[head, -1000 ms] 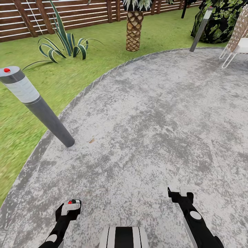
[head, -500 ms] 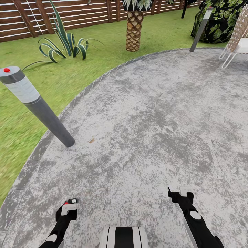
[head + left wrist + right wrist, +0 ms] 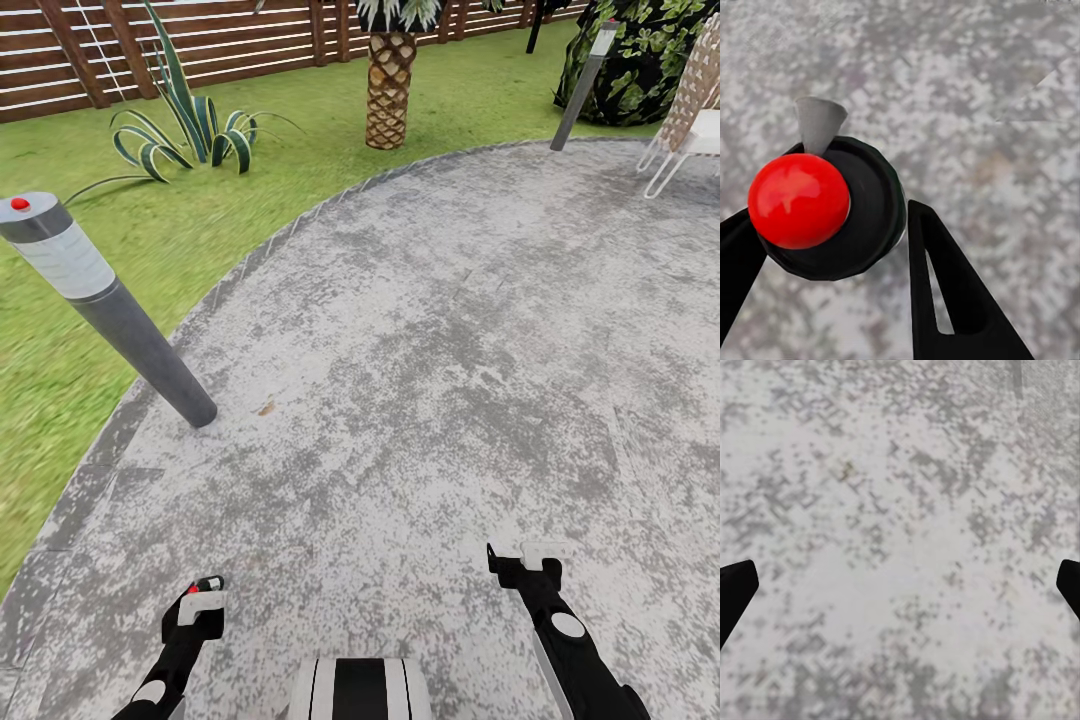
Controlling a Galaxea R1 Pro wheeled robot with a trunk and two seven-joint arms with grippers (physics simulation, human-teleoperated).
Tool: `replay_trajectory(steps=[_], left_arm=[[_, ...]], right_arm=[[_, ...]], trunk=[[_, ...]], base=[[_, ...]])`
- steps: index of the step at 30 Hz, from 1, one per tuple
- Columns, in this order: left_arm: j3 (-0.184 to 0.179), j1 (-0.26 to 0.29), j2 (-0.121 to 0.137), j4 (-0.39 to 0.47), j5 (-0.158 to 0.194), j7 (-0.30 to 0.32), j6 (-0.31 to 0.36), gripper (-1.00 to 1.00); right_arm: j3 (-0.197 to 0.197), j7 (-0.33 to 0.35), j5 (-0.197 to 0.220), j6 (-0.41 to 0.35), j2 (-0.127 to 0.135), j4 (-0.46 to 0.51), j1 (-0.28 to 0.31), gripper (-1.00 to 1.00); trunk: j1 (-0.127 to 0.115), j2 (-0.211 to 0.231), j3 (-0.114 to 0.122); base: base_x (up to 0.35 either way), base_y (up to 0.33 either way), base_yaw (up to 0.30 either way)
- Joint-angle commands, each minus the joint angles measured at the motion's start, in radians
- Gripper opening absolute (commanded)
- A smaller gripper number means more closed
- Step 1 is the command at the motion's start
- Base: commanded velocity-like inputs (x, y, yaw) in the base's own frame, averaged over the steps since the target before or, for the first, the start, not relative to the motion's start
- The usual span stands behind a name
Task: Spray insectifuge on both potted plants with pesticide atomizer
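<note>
On the round grey patio (image 3: 430,330) of the garden, the robot holds both arms low over the paving near its rim. The left gripper (image 3: 195,612) is clamped on the pesticide atomizer (image 3: 203,600). In the left wrist view its two black fingers (image 3: 945,285) flank the bottle's dark round top, red knob and grey nozzle (image 3: 825,210), all above speckled stone. A second ago the bottle sat a little further right in the head view with more of its white label showing. Over the last half second nothing has shifted, and the camera has not moved. The right gripper (image 3: 522,558) is empty, its fingertips (image 3: 735,592) spread wide at the margins of the right wrist view over bare paving. At the patio's left edge a grey lamp post (image 3: 110,305) with a red dot leans where stone meets lawn (image 3: 60,330). Beyond it stand a striped agave (image 3: 190,125), a scaly palm trunk (image 3: 388,85) and a brown slatted fence (image 3: 230,40). At the far right edge are a second lamp post (image 3: 585,85), a dark shrub (image 3: 640,50) and a white chair (image 3: 690,120).
</note>
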State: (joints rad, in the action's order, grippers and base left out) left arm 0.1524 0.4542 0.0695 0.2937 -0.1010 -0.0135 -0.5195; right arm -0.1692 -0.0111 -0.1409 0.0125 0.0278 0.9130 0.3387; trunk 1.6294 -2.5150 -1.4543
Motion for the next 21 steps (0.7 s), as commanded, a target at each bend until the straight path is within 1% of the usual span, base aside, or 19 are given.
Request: replay_trajectory(steps=[1,8,21], left_arm=[[0.006,0.001,0.000,-0.001,-0.011,-0.002,-0.004,-1.00],[0.006,0.000,0.000,-0.001,-0.011,-0.002,-0.004,-1.00],[0.006,0.001,0.000,-0.002,-0.011,0.000,-0.004,-1.00]], right_arm=[[-0.001,-0.001,-0.010,0.001,0.000,0.000,0.000,1.00],[-0.001,-0.001,-0.011,0.001,0.000,0.000,0.000,1.00],[0.000,-0.001,-0.011,0.001,0.000,0.000,0.000,1.00]], trunk=[[0.000,0.000,-0.001],[0.000,0.000,-0.001],[-0.006,0.003,0.050]], base=[[0.000,0.000,0.000],[0.000,0.000,0.000],[0.000,0.000,0.000]])
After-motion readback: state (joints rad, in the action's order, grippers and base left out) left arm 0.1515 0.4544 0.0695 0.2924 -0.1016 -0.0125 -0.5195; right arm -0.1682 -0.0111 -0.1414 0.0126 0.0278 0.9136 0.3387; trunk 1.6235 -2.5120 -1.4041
